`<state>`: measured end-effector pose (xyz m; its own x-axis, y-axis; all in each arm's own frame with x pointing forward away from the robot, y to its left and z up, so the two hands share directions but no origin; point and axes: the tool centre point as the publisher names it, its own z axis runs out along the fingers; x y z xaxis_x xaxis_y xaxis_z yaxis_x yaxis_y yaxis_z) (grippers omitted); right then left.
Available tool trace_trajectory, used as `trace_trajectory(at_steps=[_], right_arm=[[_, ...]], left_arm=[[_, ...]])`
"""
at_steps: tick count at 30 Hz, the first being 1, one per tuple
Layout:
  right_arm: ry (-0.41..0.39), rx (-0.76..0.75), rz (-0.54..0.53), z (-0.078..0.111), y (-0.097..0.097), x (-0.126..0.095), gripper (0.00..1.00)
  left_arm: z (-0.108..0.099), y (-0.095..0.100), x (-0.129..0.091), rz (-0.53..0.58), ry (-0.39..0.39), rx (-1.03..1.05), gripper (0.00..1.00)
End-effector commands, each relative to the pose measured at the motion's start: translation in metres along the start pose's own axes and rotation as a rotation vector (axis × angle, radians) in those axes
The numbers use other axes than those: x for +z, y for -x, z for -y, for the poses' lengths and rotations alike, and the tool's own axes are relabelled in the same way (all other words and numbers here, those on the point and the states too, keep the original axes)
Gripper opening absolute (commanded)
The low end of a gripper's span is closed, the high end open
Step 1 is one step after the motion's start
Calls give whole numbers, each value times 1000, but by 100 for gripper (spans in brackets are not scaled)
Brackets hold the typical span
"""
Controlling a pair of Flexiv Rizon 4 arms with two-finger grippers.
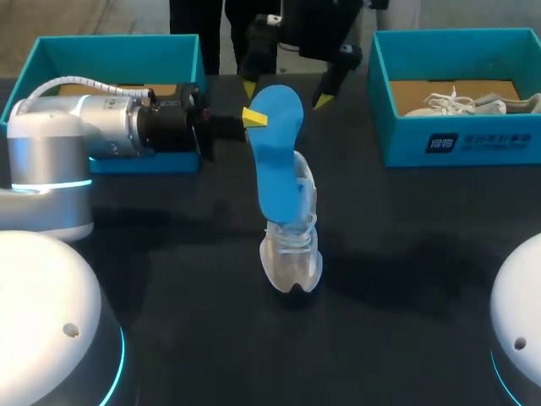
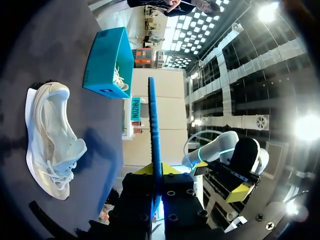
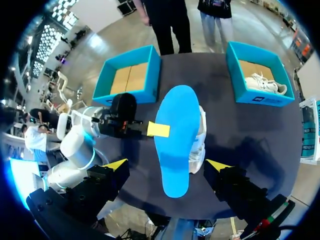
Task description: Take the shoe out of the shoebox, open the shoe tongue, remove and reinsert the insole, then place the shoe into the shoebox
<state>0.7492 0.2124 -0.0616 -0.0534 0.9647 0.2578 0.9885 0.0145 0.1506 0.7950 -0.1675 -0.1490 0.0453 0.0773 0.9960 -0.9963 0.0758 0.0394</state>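
The left gripper (image 1: 252, 117) is clamped on one long edge of the flat blue foam insole (image 1: 277, 161), near its broad end; in the left wrist view the insole stands edge-on between the two yellow tips. The insole's long axis runs about level, high above the white mesh lace-up shoe (image 1: 292, 254), broad end far, narrow end near; the insole is clear of the shoe. The shoe lies on the black table (image 1: 406, 271) below and beside that gripper, toe pointing to the near edge. The right gripper (image 1: 286, 95) hangs above the insole's broad end, fingers spread wide, touching nothing. An open teal cardboard shoebox (image 1: 114, 39) sits behind the left arm; a second teal shoebox (image 1: 456, 139), holding another white shoe (image 1: 473, 103), stands well beyond the right gripper.
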Motion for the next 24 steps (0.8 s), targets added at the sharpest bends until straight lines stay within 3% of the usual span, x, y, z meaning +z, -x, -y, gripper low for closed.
trace_trajectory(at_steps=[1, 24], right_arm=[[-23, -5, 161, -6, -10, 5, 100], [-16, -3, 186, 5, -13, 13, 100]], left_arm=[[0, -1, 0, 7, 5, 0, 0], [0, -1, 1, 9, 11, -1, 0]])
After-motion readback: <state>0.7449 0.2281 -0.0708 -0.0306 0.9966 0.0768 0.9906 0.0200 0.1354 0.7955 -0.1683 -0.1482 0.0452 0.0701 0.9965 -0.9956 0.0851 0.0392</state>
